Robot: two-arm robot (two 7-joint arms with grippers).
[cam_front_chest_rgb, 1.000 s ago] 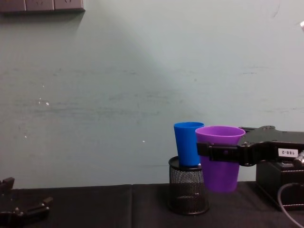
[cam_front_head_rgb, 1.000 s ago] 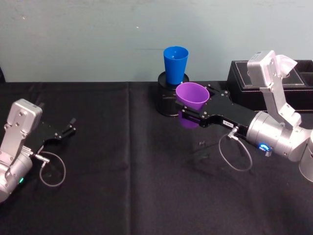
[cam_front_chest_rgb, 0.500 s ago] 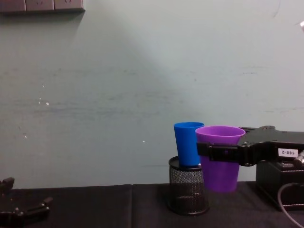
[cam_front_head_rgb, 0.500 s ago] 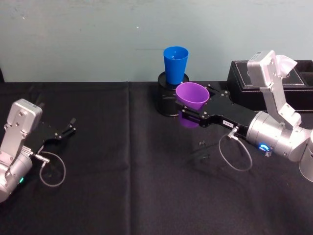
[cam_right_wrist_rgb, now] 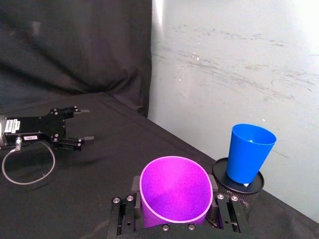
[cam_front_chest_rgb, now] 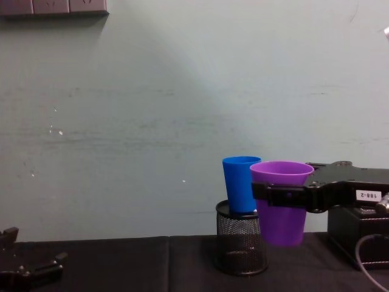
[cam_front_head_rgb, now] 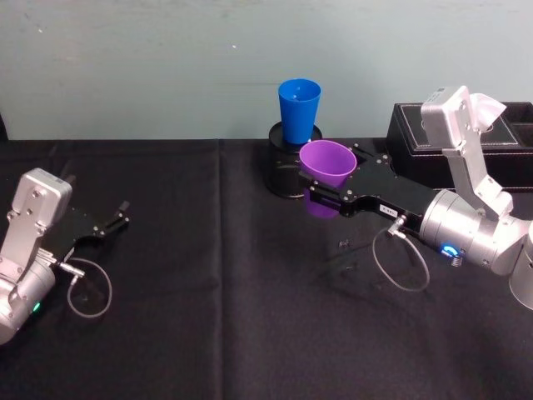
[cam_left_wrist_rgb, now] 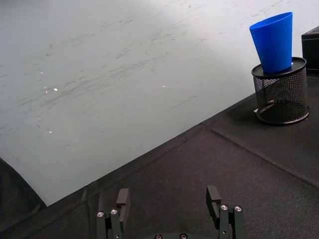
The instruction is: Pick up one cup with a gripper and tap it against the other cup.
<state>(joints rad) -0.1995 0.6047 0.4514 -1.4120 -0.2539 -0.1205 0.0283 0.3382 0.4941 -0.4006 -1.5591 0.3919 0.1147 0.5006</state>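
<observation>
Black cloth table (cam_front_head_rgb: 208, 317) under me. My right gripper (cam_front_head_rgb: 333, 178) was clamped on the purple cup (cam_front_head_rgb: 327, 160) under its rim, just beside the blue cup (cam_front_head_rgb: 299, 107) on the mesh holder (cam_front_head_rgb: 281, 179). Light, slippery plastic, likely squashy, so grip gently near the rim. Left gripper (cam_front_head_rgb: 112, 223) idle at table's left, jaws apart.
</observation>
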